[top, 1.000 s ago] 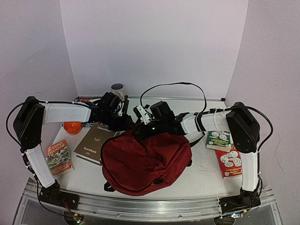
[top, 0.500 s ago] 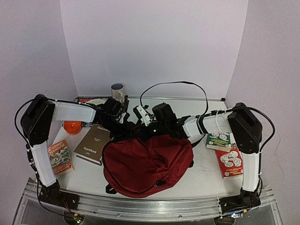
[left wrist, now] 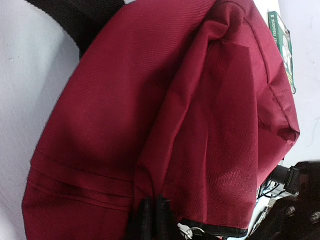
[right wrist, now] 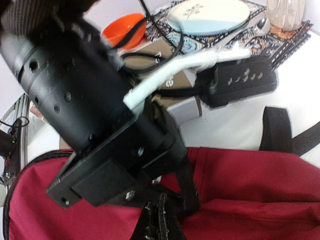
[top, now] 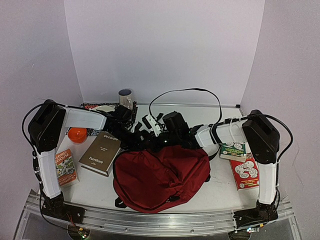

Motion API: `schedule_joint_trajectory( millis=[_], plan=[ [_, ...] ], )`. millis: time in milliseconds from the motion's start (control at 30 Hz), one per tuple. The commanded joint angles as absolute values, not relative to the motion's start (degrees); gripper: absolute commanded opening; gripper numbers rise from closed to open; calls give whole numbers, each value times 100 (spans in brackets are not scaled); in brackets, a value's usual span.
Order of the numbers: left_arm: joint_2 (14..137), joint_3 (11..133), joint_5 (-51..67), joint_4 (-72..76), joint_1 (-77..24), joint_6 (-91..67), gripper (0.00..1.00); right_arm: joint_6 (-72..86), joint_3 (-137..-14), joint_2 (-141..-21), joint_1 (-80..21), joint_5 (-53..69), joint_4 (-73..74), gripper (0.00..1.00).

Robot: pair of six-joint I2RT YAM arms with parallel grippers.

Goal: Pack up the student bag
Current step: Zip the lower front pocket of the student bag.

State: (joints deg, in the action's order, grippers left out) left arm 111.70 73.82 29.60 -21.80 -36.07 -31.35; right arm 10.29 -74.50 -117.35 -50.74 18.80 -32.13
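The student bag [top: 160, 177], dark red with black straps, lies in the middle of the table. Both arms reach over its far top edge. In the left wrist view my left gripper [left wrist: 152, 216] is shut on a pinched fold of the bag's red fabric [left wrist: 200, 100], just beside its black zip edge. My right gripper [right wrist: 159, 221] is shut too, its fingertips pressed together on the red fabric at the bag's top [right wrist: 240, 195]. The left gripper's black body fills the space right in front of it.
A brown book [top: 101, 152] lies left of the bag, a colourful book [top: 63, 167] further left. An orange bowl [top: 77, 135], a plate on a patterned mat [right wrist: 207, 15] and a cup [top: 125, 97] stand at the back left. A green book [top: 232, 150] and a red book [top: 245, 173] lie right.
My left gripper has moved a little right over the bag's top and shut on its fabric. The bag has shifted a little to the right and forward. The right gripper stayed shut.
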Motion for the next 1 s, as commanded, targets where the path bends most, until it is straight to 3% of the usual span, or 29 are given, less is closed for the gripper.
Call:
schedule_joint_trajectory(
  millis=[0,433,967],
  plan=[
    [11261,7670,2609,-2259,-3630,-3044,0,1015,-7206,-11172,-5134,1889,-3408,0],
    [11218,7754,1496,-2228,-3308,-3084,0,927,-6456,-10334,-5141,1797,-2594,0],
    [11282,7756,1138,-2019,-2702,-3730,0,1131,-5633,-9218,-5159,1429,-1587,0]
  ],
)
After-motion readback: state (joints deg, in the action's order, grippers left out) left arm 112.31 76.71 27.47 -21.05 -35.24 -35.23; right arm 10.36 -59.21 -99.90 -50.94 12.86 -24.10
